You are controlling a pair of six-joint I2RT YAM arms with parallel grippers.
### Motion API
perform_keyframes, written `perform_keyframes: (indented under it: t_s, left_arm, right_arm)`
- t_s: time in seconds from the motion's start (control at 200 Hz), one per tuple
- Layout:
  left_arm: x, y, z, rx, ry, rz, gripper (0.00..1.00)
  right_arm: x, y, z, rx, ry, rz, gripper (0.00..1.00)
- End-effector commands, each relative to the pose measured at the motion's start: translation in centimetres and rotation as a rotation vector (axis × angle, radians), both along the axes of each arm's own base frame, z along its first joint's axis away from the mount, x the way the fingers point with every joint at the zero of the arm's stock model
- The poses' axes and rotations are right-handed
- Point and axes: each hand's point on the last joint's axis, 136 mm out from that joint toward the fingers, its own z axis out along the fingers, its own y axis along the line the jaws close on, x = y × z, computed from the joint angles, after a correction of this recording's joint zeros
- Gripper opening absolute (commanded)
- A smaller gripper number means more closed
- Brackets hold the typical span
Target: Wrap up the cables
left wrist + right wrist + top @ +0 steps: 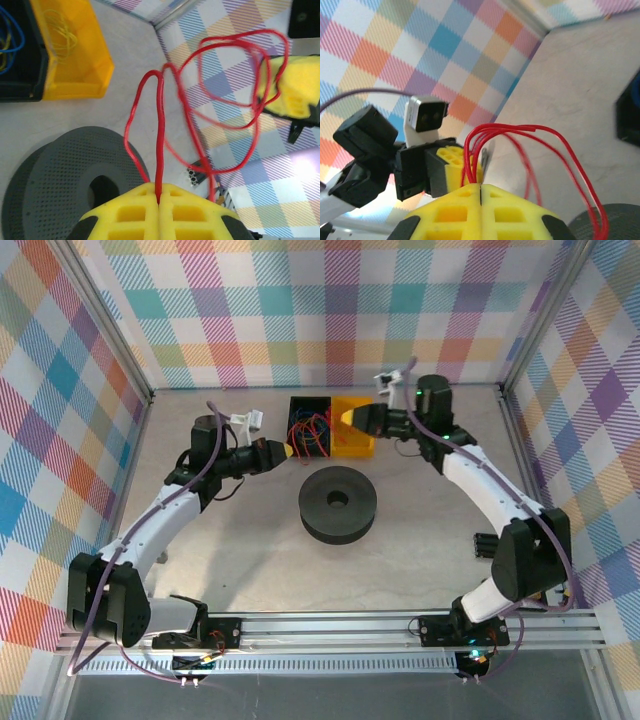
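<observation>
From above: black spool flat at mid-worktop, bare surface to its left, right and near side, out to the plaid walls. Beyond the spool, black bin and yellow bin edge to edge. Left claw beyond-left of the spool, tips at the black bin's left edge. Right claw beyond the spool, over the yellow bin. Thin loops of red cable over the black bin.

From the left wrist: left claw pinched tight on the red cable, high over the worktop. Loops hanging free in the air across to the right claw. Blue strands in the black bin, yellow strands in the yellow bin, both beyond the spool.

From the right wrist: right claw clamped on the red cable, strands arcing down beside the spool's rim, left claw facing it closely.
</observation>
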Motion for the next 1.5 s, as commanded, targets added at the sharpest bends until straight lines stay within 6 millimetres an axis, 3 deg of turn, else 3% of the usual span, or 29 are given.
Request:
perform_keyframes:
  t_s: [0.0, 0.2, 0.275, 0.36, 0.44, 0.505, 0.705, 0.805, 0.94, 1.185, 1.32, 1.495]
  left_arm:
    - [0.8, 3.5, -0.7, 0.067, 0.055, 0.106, 0.00]
    - [2.6, 9.9, -2.1, 0.106, 0.153, 0.275, 0.00]
    - [3.1, 11.8, -1.7, 0.111, 0.160, 0.325, 0.00]
    - [3.3, 13.8, -1.2, 0.129, 0.159, 0.373, 0.00]
    - [3.3, 15.0, -0.3, 0.169, 0.140, 0.409, 0.00]
    - [2.9, 14.1, 0.5, 0.250, 0.123, 0.383, 0.00]
    - [1.9, 7.9, 2.3, 0.376, 0.054, 0.245, 0.00]
    - [1.7, 6.5, 3.3, 0.384, 0.027, 0.224, 0.00]
    - [1.2, 5.3, 6.6, 0.356, -0.042, 0.208, 0.00]
    - [-0.3, 3.5, 12.5, 0.224, -0.137, 0.149, 0.00]
    - [-1.2, 2.7, 13.1, 0.216, -0.137, 0.122, 0.00]
    - [-1.7, 1.8, 13.2, 0.213, -0.140, 0.106, 0.00]
  right_arm:
    - [0.3, -4.4, 1.6, -0.022, -0.075, -0.087, 0.00]
    - [2.8, -12.2, 0.9, -0.041, -0.074, -0.289, 0.00]
    - [3.5, -14.7, 0.3, -0.028, -0.058, -0.352, 0.00]
    - [4.1, -16.6, -0.4, -0.020, -0.044, -0.396, 0.00]
    - [4.3, -17.2, -1.1, -0.016, -0.031, -0.405, 0.00]
    - [4.2, -16.8, -1.4, -0.003, -0.021, -0.384, 0.00]
    - [3.4, -15.8, -1.8, -0.010, -0.016, -0.353, 0.00]
    - [2.3, -14.5, -1.8, -0.038, -0.015, -0.316, 0.00]
    - [0.6, -13.1, -2.7, -0.067, -0.001, -0.282, 0.00]
    - [-1.7, -11.3, -5.4, -0.069, 0.032, -0.237, 0.36]
    - [-2.7, -9.2, -6.0, -0.076, 0.026, -0.179, 0.58]
    - [-2.8, -6.0, -6.4, -0.099, -0.014, -0.098, 0.67]
